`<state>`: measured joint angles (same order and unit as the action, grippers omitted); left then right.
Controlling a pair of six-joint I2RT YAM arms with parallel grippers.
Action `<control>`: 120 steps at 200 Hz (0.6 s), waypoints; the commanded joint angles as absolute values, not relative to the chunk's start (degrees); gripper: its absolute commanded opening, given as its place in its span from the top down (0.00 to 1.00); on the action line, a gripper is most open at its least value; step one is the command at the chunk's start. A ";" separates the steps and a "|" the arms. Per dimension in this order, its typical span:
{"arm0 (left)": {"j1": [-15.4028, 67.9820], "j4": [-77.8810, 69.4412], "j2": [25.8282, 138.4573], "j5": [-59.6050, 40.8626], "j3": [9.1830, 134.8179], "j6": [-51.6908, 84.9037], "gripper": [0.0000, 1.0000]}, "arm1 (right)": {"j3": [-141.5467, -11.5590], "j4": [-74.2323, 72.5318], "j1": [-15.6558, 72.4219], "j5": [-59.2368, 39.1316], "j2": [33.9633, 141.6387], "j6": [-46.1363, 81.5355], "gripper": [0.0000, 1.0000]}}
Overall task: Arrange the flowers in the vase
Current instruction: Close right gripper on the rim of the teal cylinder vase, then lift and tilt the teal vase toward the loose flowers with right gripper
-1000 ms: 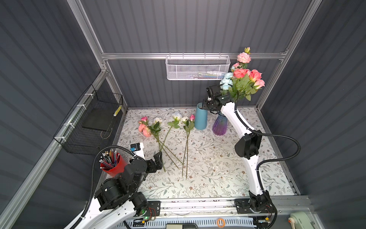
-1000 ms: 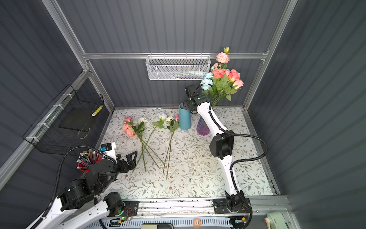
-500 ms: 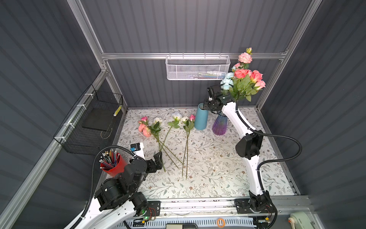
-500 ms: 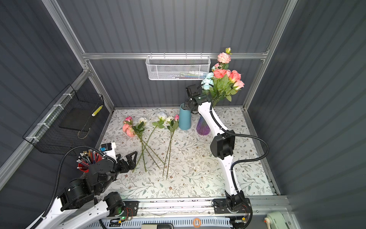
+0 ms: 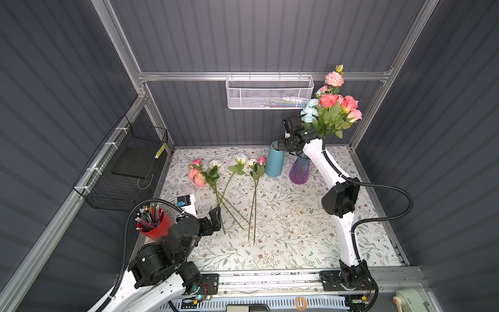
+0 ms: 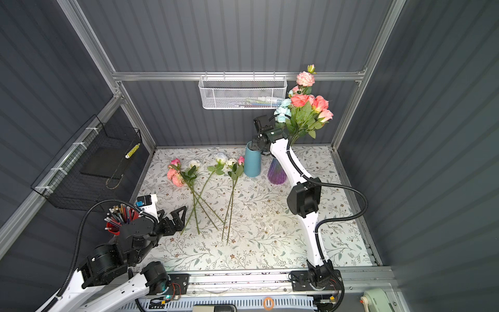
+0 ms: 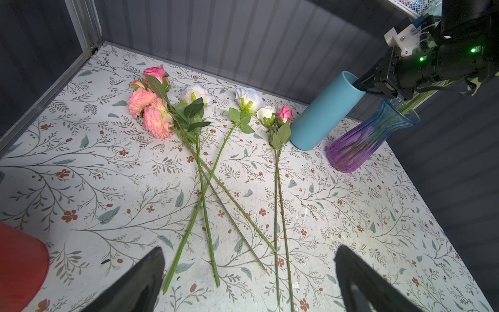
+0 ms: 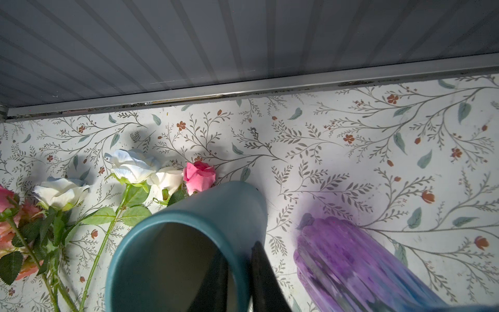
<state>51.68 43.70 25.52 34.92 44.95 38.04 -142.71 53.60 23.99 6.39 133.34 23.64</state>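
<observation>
Several loose flowers (image 5: 229, 173) (image 7: 199, 113) lie on the floral table, blooms toward the back wall. A purple glass vase (image 5: 299, 171) (image 8: 351, 256) at the back holds a bunch of pink, coral and pale blue flowers (image 5: 332, 110). Just left of it stands an empty teal cylinder vase (image 5: 275, 162) (image 8: 216, 205). My right gripper (image 8: 239, 259) (image 5: 280, 144) is shut on the teal vase's rim, one finger inside and one outside. My left gripper (image 7: 249, 250) (image 5: 216, 213) hangs open above the stem ends, holding nothing.
A red cup of pencils (image 5: 152, 224) stands by the left arm at the table's front left. A white mesh basket (image 5: 270, 93) hangs on the back wall and a black wire basket (image 5: 129, 162) on the left wall.
The right arm has edged slightly to the right at the teal vase's rim. The left arm and the loose flowers have not moved.
</observation>
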 commanded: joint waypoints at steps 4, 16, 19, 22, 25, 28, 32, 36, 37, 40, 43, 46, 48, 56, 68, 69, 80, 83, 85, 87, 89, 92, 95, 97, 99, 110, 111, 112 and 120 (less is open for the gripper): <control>51.68 42.90 25.22 34.94 44.65 36.70 0.01 | -142.65 54.64 25.02 2.38 133.29 24.53 0.93; 51.64 42.72 25.40 34.90 44.55 36.65 0.01 | -142.60 54.79 25.21 2.19 133.31 24.43 0.94; 51.65 42.72 25.41 34.89 44.41 36.65 0.01 | -142.55 54.78 25.16 2.19 133.25 24.35 0.94; 51.61 42.69 25.42 34.94 44.39 36.71 0.01 | -142.51 54.84 25.29 2.17 133.30 24.27 0.94; 51.67 42.64 25.47 34.85 44.39 36.66 0.01 | -142.51 54.86 25.38 2.23 133.23 24.19 0.94; 51.66 42.67 25.54 34.82 44.41 36.65 0.01 | -142.54 54.85 25.41 2.30 133.26 24.10 0.94; 51.61 42.63 25.55 34.83 44.39 36.65 0.01 | -142.54 54.91 25.55 2.43 133.10 24.01 0.95; 51.63 42.63 25.49 34.81 44.43 36.66 0.01 | -142.56 54.91 25.62 2.48 133.07 23.92 0.95; 51.66 42.63 25.49 34.81 44.41 36.65 0.01 | -142.56 54.92 25.64 2.47 133.07 23.91 0.95; 51.67 42.63 25.49 34.82 44.39 36.65 0.01 | -142.56 54.84 25.68 2.48 133.00 23.86 0.95; 51.63 42.63 25.49 34.81 44.45 36.66 0.01 | -142.56 54.87 25.74 2.40 132.94 23.90 0.95; 51.64 42.63 25.44 34.80 44.44 36.63 0.01 | -142.56 54.86 25.75 2.33 132.84 23.91 0.95; 51.67 42.63 25.43 34.80 44.40 36.69 0.01 | -142.56 54.85 25.75 2.32 132.81 23.86 0.96; 51.67 42.63 25.44 34.86 44.38 36.67 0.01 | -142.38 54.79 25.91 2.44 132.57 23.91 0.96; 51.61 42.69 25.32 34.85 44.45 36.65 0.01 | -141.77 54.47 26.05 2.36 131.99 23.86 0.96; 51.65 42.70 25.32 34.87 44.46 36.65 0.01 | -141.77 54.44 26.08 2.37 131.96 23.84 0.96; 51.67 42.71 25.21 34.85 44.39 36.70 0.01 | -141.21 54.15 26.26 2.21 131.51 23.81 0.97; 51.67 42.71 25.22 34.77 44.43 36.66 0.01 | -141.09 54.08 26.35 2.24 131.38 23.82 0.97; 51.68 42.71 25.22 34.73 44.44 36.70 0.01 | -141.01 54.06 26.34 2.21 131.30 23.82 0.97; 51.61 42.71 25.20 34.74 44.44 36.66 0.01 | -140.94 53.90 26.43 2.09 131.26 23.82 0.97; 51.62 42.71 25.20 34.77 44.42 36.72 0.01 | -140.88 53.95 26.45 2.13 131.17 23.82 0.97; 51.65 42.71 25.21 34.77 44.43 36.67 0.01 | -140.81 53.90 26.41 2.09 131.09 23.81 0.97; 51.68 42.71 25.24 34.75 44.43 36.72 0.01 | -140.73 53.96 26.46 2.01 130.97 23.74 0.97; 51.68 42.71 25.16 34.72 44.35 36.73 0.01 | -140.72 53.96 26.52 1.97 130.96 23.73 0.97; 51.66 42.71 25.21 34.74 44.27 36.76 0.01 | -140.71 53.96 26.56 2.01 130.85 23.73 0.97; 51.66 42.71 25.21 34.61 44.30 36.89 0.01 | -140.70 54.05 26.72 1.93 130.78 23.64 0.98; 51.67 42.71 25.22 34.57 44.30 36.86 0.01 | -140.66 54.09 26.72 1.98 130.74 23.64 0.98; 51.68 42.71 25.22 34.56 44.25 36.93 0.01 | -140.64 54.12 26.72 1.96 130.67 23.64 0.98; 51.63 42.71 25.22 34.46 44.29 36.97 0.01 | -140.52 54.22 26.70 1.98 130.58 23.64 0.98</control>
<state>51.68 43.66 25.52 34.89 44.93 37.87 -141.49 54.50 25.52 5.82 132.00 22.65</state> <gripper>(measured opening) 0.992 0.143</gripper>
